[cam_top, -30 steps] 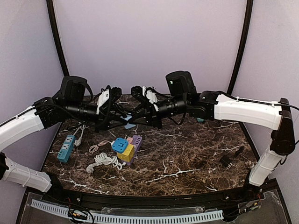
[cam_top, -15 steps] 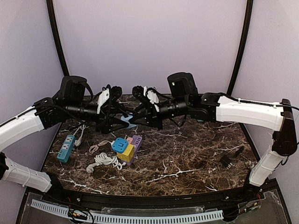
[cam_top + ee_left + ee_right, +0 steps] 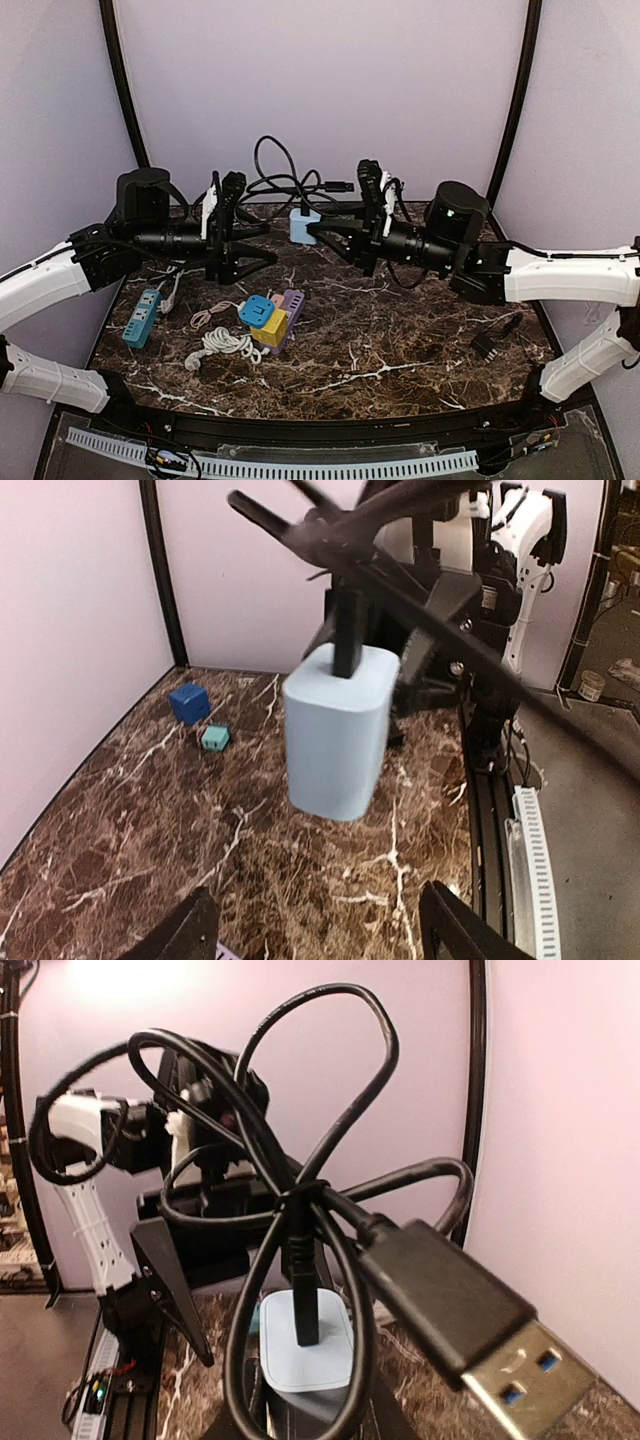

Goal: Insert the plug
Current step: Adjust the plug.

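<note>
The right claw (image 3: 320, 233) pinches the upright charger (image 3: 335, 730), the plug (image 3: 347, 635) in its top — the left claw (image 3: 325, 935) is spread just beside it

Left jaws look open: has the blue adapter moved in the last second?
Yes. The blue adapter shifted right and up-frame, away from the yellow socket cube.

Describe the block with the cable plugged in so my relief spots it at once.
Above the back of the marble table, midway across, a pale blue charger block hangs in the air. Unlike the coloured cubes on the table, it has a looped black cable plugged into its top.
</note>
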